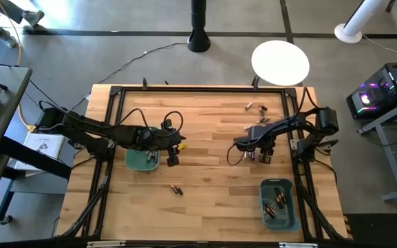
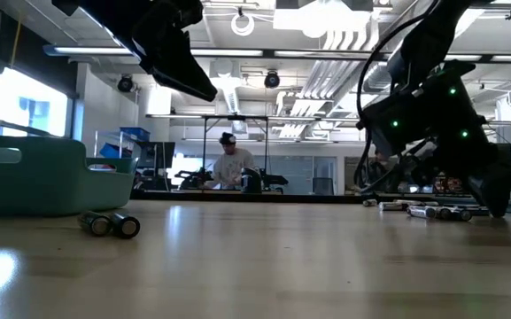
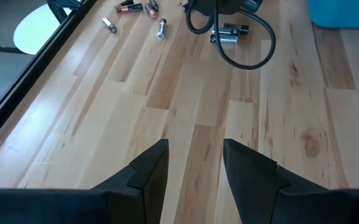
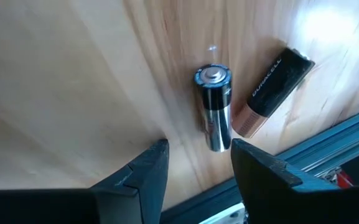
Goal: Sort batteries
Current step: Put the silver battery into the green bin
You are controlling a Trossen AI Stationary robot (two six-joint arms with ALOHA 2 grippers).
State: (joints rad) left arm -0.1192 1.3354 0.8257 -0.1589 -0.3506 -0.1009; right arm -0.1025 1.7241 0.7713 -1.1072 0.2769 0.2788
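My right gripper point(image 4: 198, 149) stands open, slanting down just above the table. A silvery battery point(image 4: 214, 106) lies on its side right ahead of its fingertips, and a black-and-copper battery point(image 4: 272, 90) lies beside that one. In the high view this gripper point(image 1: 259, 156) is at the table's right. My left gripper point(image 3: 195, 155) hangs open over bare wood next to the left teal bin point(image 1: 143, 159), with nothing between its fingers. Two batteries point(image 1: 177, 189) lie mid-table. Several more batteries point(image 1: 256, 108) lie toward the far edge. The right teal bin point(image 1: 279, 204) holds several batteries.
A black frame rail point(image 4: 328, 143) runs well to the right of the two batteries under my right gripper. A black cable point(image 3: 241, 43) loops over the table near that arm. Bare wood lies between the two arms. A person point(image 2: 230, 164) stands far behind the table.
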